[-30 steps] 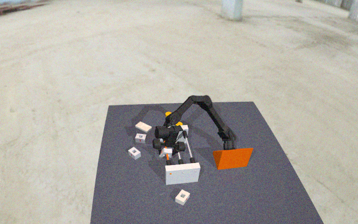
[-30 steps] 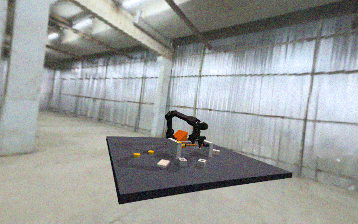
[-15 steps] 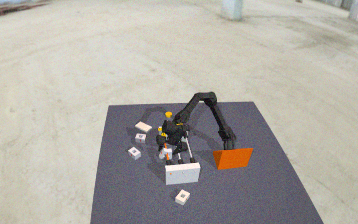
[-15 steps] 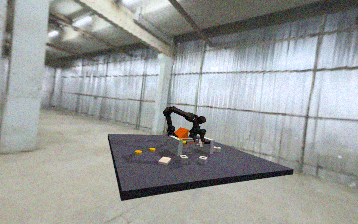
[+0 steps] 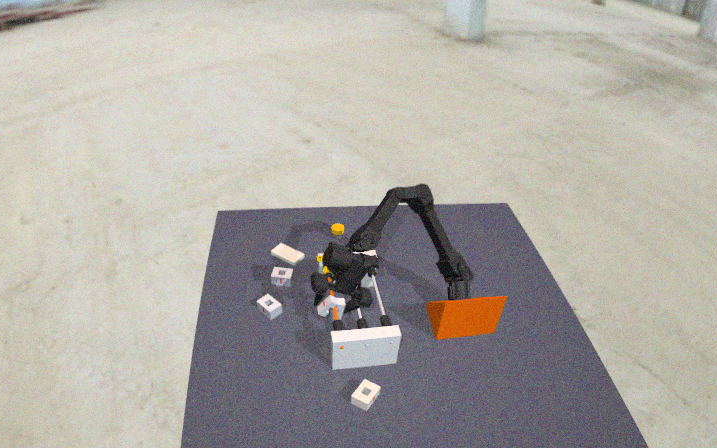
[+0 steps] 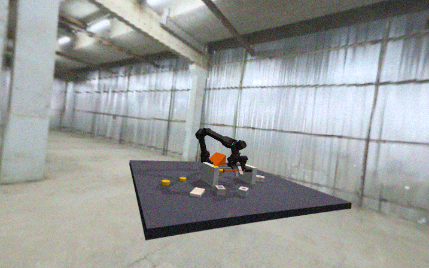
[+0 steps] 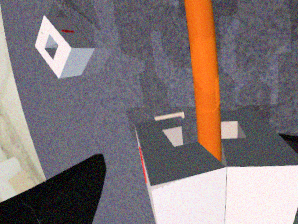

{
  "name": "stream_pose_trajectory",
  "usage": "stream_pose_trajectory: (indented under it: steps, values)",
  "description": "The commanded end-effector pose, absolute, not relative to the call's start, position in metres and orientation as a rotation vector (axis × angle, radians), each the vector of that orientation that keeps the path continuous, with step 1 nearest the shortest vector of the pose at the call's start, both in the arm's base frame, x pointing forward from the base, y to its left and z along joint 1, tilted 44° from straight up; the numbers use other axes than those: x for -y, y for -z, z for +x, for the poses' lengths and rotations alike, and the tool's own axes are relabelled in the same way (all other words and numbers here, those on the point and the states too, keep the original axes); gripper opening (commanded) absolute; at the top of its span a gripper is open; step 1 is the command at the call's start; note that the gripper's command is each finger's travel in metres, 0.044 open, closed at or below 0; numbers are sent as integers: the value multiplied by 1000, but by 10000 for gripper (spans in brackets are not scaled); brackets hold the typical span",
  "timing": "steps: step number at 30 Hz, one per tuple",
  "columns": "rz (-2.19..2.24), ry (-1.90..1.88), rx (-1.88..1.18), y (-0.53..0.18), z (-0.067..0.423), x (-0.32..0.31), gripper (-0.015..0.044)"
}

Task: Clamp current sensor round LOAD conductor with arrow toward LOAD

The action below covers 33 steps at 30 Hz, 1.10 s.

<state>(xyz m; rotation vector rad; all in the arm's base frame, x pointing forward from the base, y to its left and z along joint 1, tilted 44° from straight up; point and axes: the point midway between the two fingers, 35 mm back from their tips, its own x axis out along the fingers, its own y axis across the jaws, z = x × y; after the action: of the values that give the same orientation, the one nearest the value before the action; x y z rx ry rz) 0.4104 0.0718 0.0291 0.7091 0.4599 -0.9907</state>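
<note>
The white split-core sensor (image 7: 213, 185) sits round the orange conductor (image 7: 201, 50), its two halves meeting at a seam. In the top view the sensor (image 5: 330, 304) is on the orange rod (image 5: 335, 313), just behind the white end block (image 5: 365, 346). My gripper (image 5: 337, 289) stands open over the sensor, with the fingers apart from its sides. Two dark fingers show in the wrist view, one at the right edge and one at the lower left and clear of the sensor. I cannot read the LOAD marker or the arrow.
Two pale rods (image 5: 378, 300) run beside the orange one into the end block. Other white hollow blocks (image 5: 281, 275) (image 5: 269, 305) (image 5: 365, 394) and a flat white slab (image 5: 287, 253) lie around. A yellow disc (image 5: 337, 228) lies behind and an orange panel (image 5: 465, 316) stands at the right.
</note>
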Motion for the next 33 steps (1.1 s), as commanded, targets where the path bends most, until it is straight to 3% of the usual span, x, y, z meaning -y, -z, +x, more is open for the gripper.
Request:
stream_pose_trajectory:
  steps: [1,33]
  values:
    - [709,968,-455,-23,411,-67,440]
    - [729,832,-395,-35,427,-80,440]
